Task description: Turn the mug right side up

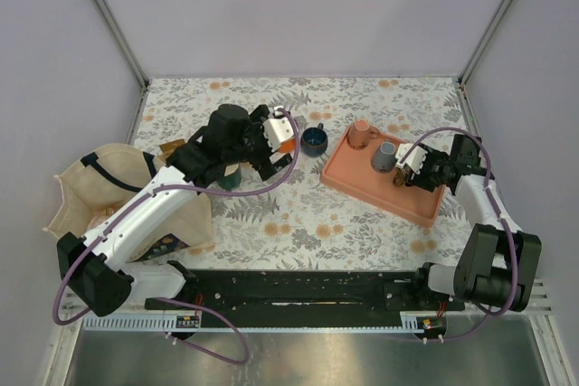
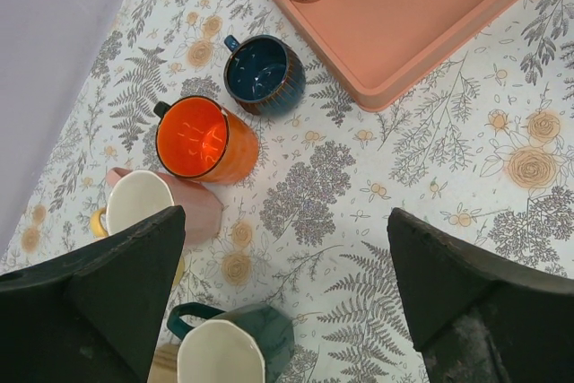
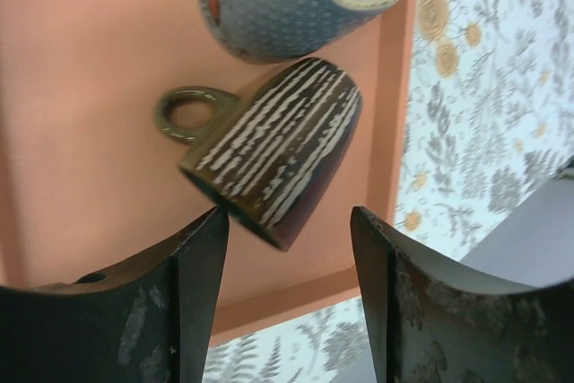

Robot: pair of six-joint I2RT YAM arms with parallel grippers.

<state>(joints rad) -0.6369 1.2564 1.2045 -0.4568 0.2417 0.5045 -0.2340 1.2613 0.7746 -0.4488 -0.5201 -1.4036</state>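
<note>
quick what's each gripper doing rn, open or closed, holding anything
left gripper: open, holding nothing
right gripper: closing, holding nothing; the striped mug is just ahead of it, not gripped

Floral table (image 1: pixel 298 223) with tray (image 1: pixel 362 178), mugs (image 1: pixel 314 140), bag (image 1: pixel 99 187)

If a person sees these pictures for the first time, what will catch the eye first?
The salmon-pink rectangular tray on the table's right side stands out; on it a brown ceramic mug with white stripes, apparently overturned, sits just ahead of the closing right gripper. Below the open left gripper, a glossy bright orange mug stands upright among other mugs on the flowered cloth.
</note>
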